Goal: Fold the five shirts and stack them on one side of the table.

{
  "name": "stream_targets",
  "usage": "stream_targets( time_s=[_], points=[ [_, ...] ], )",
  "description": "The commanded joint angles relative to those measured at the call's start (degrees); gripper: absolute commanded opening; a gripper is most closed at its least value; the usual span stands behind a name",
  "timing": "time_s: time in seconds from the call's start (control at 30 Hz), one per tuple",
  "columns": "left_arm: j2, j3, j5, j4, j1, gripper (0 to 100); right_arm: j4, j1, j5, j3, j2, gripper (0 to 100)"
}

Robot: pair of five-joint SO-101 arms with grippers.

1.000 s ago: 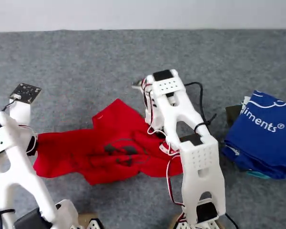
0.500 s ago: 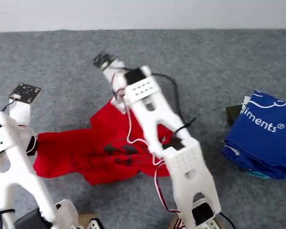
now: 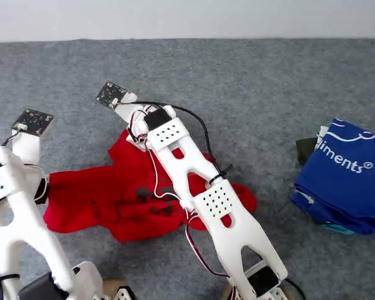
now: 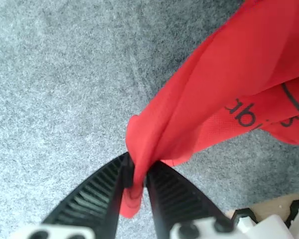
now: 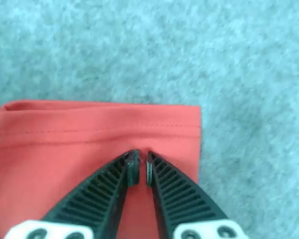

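A red shirt (image 3: 112, 200) lies crumpled on the grey felt between the two arms. My left gripper (image 4: 136, 172) is shut on a bunched fold of the red shirt (image 4: 214, 89) at its left edge, by the left arm (image 3: 12, 187). My right arm stretches across the shirt to its far corner. There my right gripper (image 5: 139, 167) is shut on the red shirt (image 5: 65, 159) just inside a stitched hem, the same right gripper (image 3: 132, 139) that the high view shows at the cloth's upper tip.
A stack of folded blue shirts (image 3: 344, 181) sits at the table's right side, with a dark item (image 3: 306, 150) tucked beside it. Bare grey felt (image 3: 269, 81) stretches behind and between the red shirt and the stack.
My right arm has swung left across the red shirt, carrying its far corner leftward; the shirt's right side has bunched up. The left arm has kept still.
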Motion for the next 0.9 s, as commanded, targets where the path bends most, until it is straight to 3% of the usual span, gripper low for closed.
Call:
stream_targets(
  time_s=[0.0,0.17,0.4,0.63,0.73,0.87],
  points=[
    [-1.9,-0.2,-0.5,-1.1,0.0,2,5.7,1.2,0.4,-11.5,0.0,5.1],
    [-1.8,-0.2,-0.5,-1.1,0.1,2,7.0,3.1,0.4,-16.0,0.2,5.8],
    [-1.8,-0.2,-0.5,-1.1,0.2,2,4.4,2.7,-4.6,-10.1,1.0,16.5],
    [-1.8,-0.2,-0.5,-0.9,0.1,2,8.1,2.8,-4.5,-3.3,0.4,6.1],
    [-1.8,-0.2,-0.5,-1.0,0.1,2,13.9,2.5,-4.3,-4.7,-0.7,0.6],
    [-1.8,-0.2,-0.5,-1.1,0.3,2,22.7,3.6,-2.6,-4.5,-1.2,1.3]
  ],
)
